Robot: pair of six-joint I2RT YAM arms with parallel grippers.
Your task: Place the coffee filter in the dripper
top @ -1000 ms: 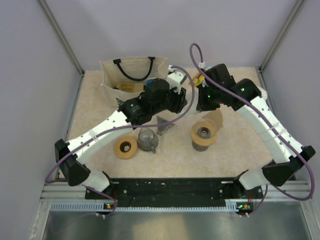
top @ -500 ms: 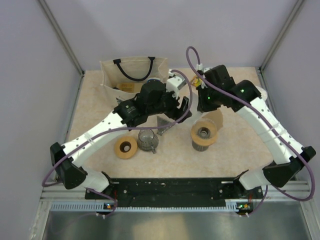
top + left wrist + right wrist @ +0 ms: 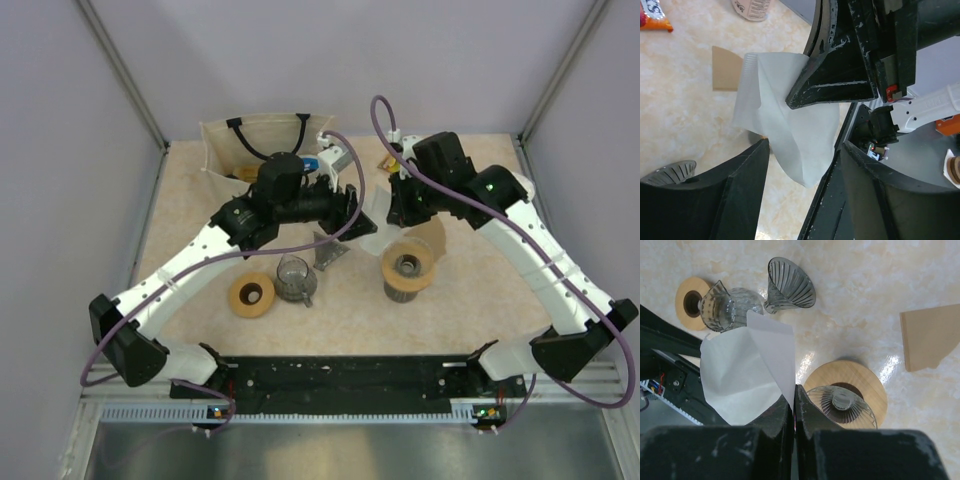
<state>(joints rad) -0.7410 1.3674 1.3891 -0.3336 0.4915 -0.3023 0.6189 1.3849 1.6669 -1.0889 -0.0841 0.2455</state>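
My right gripper is shut on one edge of the white paper coffee filter and holds it up above the table. The dripper, a grey ribbed cone in a flat tan ring, stands just right of that gripper; in the top view it is below and right of the filter. My left gripper is open, its fingers either side of the filter's hanging lower part, not touching that I can see. The right gripper's fingers pinch the filter from above there.
A loose grey ribbed cone lies beside a clear glass cup and a second tan ring. A brown paper filter lies flat to the right. A cloth bag stands at the back left.
My left gripper has turned and moved slightly toward the front, and now stands open around the filter. The right gripper has kept hold of the filter and barely moved.
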